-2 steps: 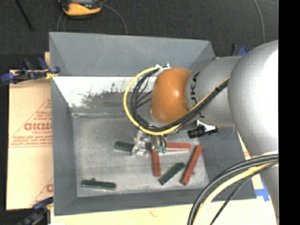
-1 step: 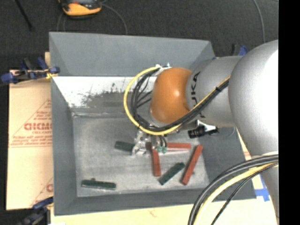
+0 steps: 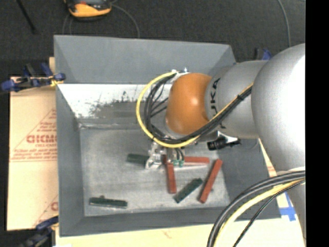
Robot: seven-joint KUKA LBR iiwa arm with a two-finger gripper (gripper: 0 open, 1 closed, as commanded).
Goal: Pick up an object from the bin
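Arm [image 3: 272,96] overhangs gripper [image 3: 160,159], red sticks [image 3: 170,179] and green sticks [image 3: 187,190] crowding beside.

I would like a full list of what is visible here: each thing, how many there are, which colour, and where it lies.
Bin: one, grey metal, middle of the view.
Red bars: three, red, right part of the bin floor; one upright in the view, one tilted, one lying across.
Green bars: three, dark green; one left of the hand, one tilted between two red ones, one alone near the lower left corner.
Handheld device: one, orange and black, on the dark floor beyond the bin.
Arm: one, silver, with orange cover and cables, from the right.
Hand: one, pale metal, over the bin's middle.
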